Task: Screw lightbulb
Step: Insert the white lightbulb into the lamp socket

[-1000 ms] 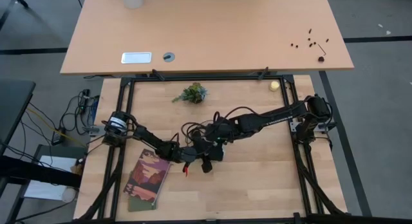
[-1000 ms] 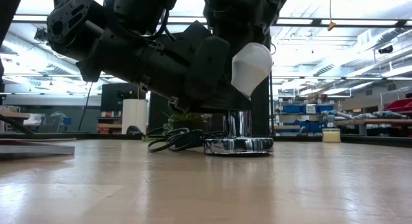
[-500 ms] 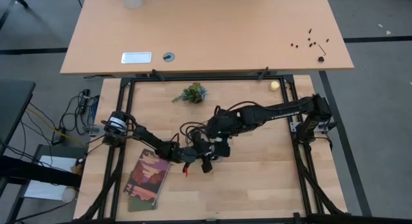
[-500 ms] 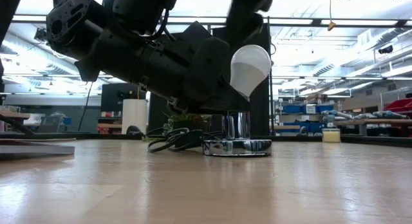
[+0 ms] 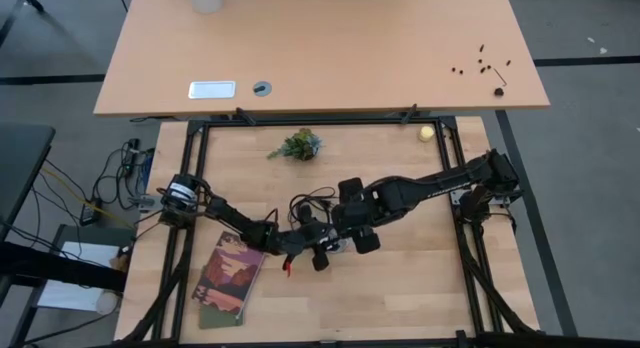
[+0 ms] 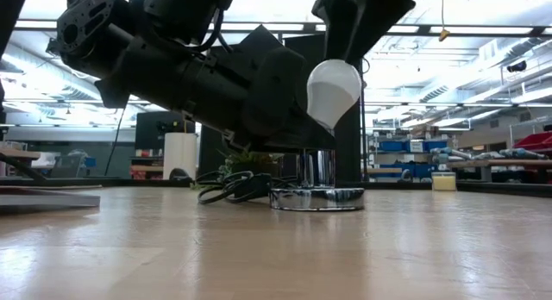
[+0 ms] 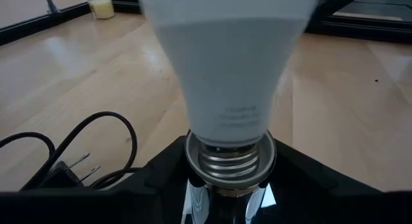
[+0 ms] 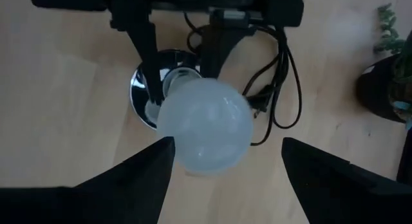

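1. The left gripper (image 5: 318,238) clamps the socket neck under the lightbulb (image 6: 334,91).
2. The lightbulb sits tilted in the socket (image 6: 316,195) mid-table.
3. The right gripper (image 8: 222,179) hovers above the lightbulb, fingers spread wide, not touching.

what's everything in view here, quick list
lightbulb: one, white, tilted in the socket at mid table
socket: one, chrome, round base, under the bulb
cord: one, black, coiled beside the socket
books: two, stacked, a colourful cover on top of a green one, near left part of the table
plant: one, small, green, far side of the table
pale yellow object: one, round, far right corner
left hand: one, dark, fingers at the socket just below the bulb
right hand: one, dark, open, above the bulb, fingers either side, not touching
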Controlling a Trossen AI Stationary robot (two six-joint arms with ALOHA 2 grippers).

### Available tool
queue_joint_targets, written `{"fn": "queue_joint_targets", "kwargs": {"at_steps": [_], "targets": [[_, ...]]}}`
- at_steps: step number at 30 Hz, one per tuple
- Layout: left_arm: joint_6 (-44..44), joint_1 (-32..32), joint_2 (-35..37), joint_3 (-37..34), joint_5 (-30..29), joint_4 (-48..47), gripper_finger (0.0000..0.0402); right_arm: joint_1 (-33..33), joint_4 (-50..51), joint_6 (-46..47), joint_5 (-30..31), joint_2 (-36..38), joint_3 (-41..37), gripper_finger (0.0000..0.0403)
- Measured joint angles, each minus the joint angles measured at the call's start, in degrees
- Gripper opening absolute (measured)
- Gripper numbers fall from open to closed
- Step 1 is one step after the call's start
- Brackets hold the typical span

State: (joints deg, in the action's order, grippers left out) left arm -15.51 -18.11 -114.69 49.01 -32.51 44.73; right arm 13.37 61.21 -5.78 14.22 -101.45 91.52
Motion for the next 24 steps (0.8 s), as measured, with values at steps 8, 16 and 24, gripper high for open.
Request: {"fn": "queue_joint_targets", "kwargs": {"at_steps": [8,16,24], "targets": [[0.26,-0.34,0.0,0.0,0.63,0.02,0.0188,-0.15,-8.68,-1.54,-0.7,-0.09,-5.67,0.0298],[1.54,-0.36,0.0,0.0,0.68,0.04,0.0188,-1.2,-12.7,-3.08,-2.47,-0.02,-6.51,0.0298],[0.61,-0.34,-0.02,-0.02,0.66,-0.02,0.0188,-0.24,-11.7,-1.57,-2.69,0.62,-6.39,0.0293]]}}
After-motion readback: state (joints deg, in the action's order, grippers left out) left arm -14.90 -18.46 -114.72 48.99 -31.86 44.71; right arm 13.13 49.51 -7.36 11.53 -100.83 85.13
